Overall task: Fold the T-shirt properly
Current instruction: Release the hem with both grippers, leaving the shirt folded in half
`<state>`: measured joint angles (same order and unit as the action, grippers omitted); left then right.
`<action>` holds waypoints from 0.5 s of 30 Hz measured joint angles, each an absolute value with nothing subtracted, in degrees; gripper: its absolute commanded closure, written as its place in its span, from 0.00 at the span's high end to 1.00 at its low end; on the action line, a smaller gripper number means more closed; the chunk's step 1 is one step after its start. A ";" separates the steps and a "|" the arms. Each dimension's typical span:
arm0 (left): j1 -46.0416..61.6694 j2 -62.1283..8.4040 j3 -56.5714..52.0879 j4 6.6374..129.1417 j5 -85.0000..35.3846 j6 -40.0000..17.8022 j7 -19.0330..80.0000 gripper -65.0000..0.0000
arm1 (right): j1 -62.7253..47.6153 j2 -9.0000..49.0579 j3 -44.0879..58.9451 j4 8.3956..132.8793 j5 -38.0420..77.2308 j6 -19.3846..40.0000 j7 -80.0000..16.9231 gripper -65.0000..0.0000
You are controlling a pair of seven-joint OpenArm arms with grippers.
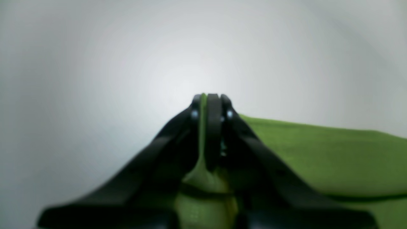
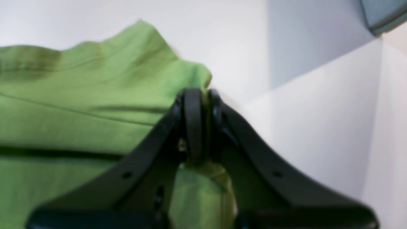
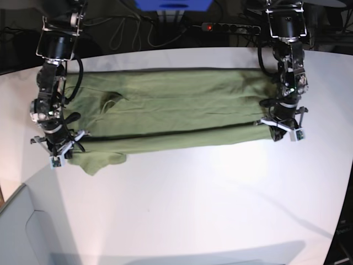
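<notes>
The T-shirt (image 3: 176,110) is plain olive green, the table (image 3: 209,204) white, both tools black.

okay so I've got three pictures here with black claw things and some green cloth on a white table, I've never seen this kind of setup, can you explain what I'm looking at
This is a two-armed robot folding a T-shirt. The base picture looks down on a white table, where the green shirt lies stretched in a long band between the arms. The two blurry close-ups come from cameras mounted on each wrist, looking along the black pincers. The left end effector, at the right of the overhead picture, is shut on a pinch of the shirt. The right end effector, at the overhead picture's left, also pinches the shirt, at its other end.
</notes>
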<state>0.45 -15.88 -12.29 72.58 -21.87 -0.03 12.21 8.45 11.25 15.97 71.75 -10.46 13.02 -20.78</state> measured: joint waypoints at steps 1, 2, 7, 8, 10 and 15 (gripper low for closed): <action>0.45 -15.88 -12.29 72.58 -21.89 -0.03 12.23 0.00 | 8.49 11.25 15.97 71.75 -10.46 12.99 -20.78 0.01; 0.43 -15.88 -12.29 72.58 -21.89 -0.03 12.21 0.00 | 8.49 11.25 15.94 71.75 -10.46 12.99 -20.64 0.04; 0.99 -16.08 -12.29 72.60 -21.87 -0.03 11.99 0.00 | 7.81 11.25 15.94 71.75 -10.52 13.02 -20.82 0.37; 1.30 -16.14 -12.29 72.90 -21.85 -0.03 12.08 0.00 | 7.73 11.27 15.97 71.75 -10.50 12.99 -20.78 0.44; 1.61 -16.10 -12.29 72.97 -21.87 -0.03 12.25 0.00 | 7.84 11.27 15.97 71.77 -10.50 13.02 -20.71 0.54; 2.02 -16.16 -12.29 73.06 -21.89 -0.03 12.16 0.00 | 7.53 11.27 15.97 75.50 -10.50 12.99 -20.78 0.60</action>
